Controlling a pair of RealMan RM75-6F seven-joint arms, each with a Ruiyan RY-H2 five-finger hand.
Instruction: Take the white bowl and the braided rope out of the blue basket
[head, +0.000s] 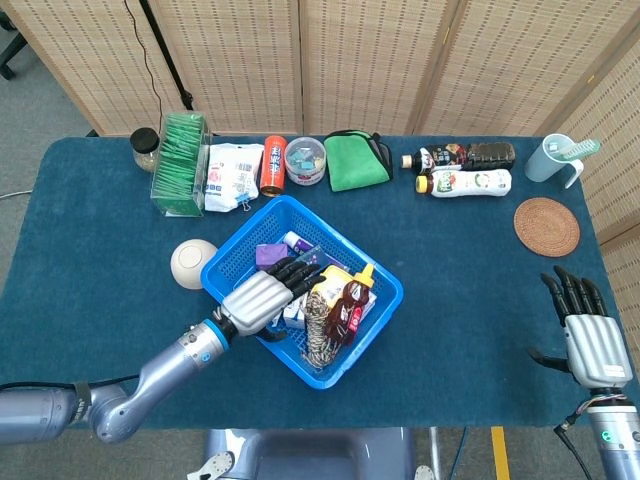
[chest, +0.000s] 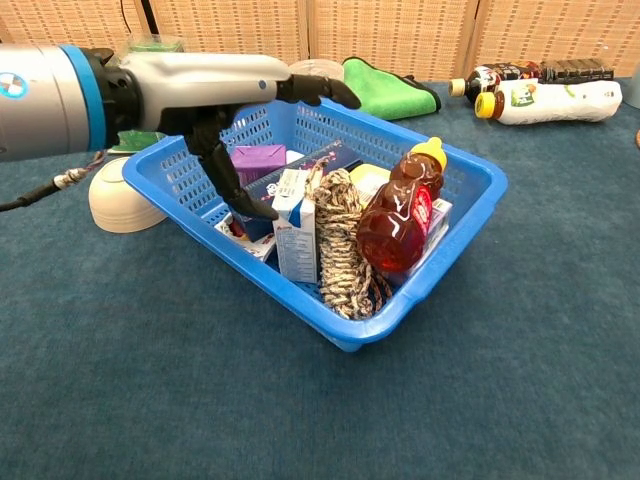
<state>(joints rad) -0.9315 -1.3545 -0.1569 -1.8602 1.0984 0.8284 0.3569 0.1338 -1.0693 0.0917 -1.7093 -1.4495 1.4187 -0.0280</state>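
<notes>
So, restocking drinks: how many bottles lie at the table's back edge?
2: the dark bottle behind, the white-labelled bottle right in front of it.

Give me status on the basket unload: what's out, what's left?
Done: the white bowl sits upside down on the table beside the blue basket. In hand: nothing; the left hand is over the basket, fingers apart, reaching toward the braided rope. Left: the rope and several other things, inside the basket. The right hand is idle and open.

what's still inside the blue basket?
Inside the blue basket: braided rope, honey bottle, white carton, purple box. The left hand covers part. White bowl sits outside.
</notes>
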